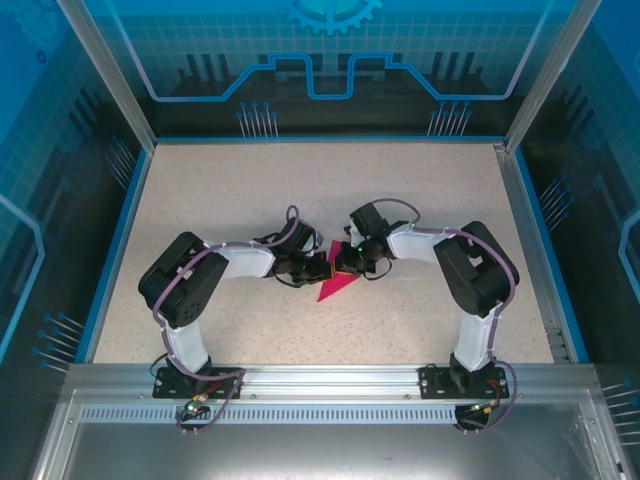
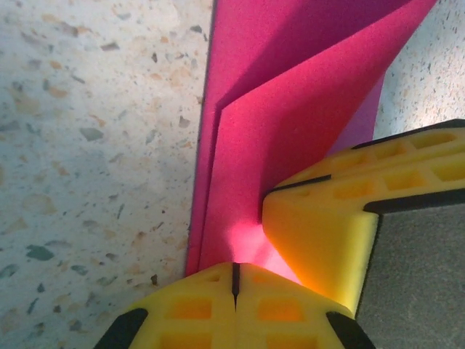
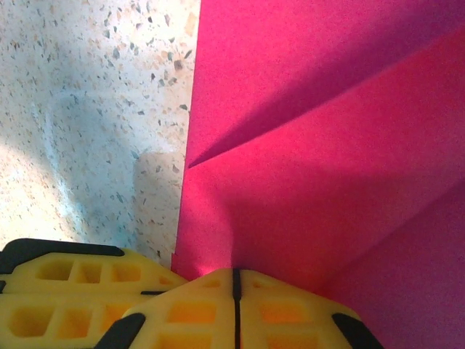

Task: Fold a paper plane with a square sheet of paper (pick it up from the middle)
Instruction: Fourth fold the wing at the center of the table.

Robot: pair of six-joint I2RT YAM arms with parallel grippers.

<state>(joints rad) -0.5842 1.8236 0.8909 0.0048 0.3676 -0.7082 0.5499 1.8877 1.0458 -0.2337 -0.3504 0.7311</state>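
Folded magenta sheet (image 1: 335,287) sits mid-table (image 1: 240,190), right between both grippers | long axis diagonal, sharp tip aiming near-left, wide end far-right | left gripper (image 1: 324,266) pinched tight on its middle | right gripper (image 1: 343,262) clamped there too, just beside

Paper (image 1: 336,287) lies at mid-desk (image 1: 250,190), between both arms. Left gripper (image 2: 235,269) meets its middle from the left, right gripper (image 3: 235,273) from the right, tips just beside each other. Paper's point lies nearer the bases.
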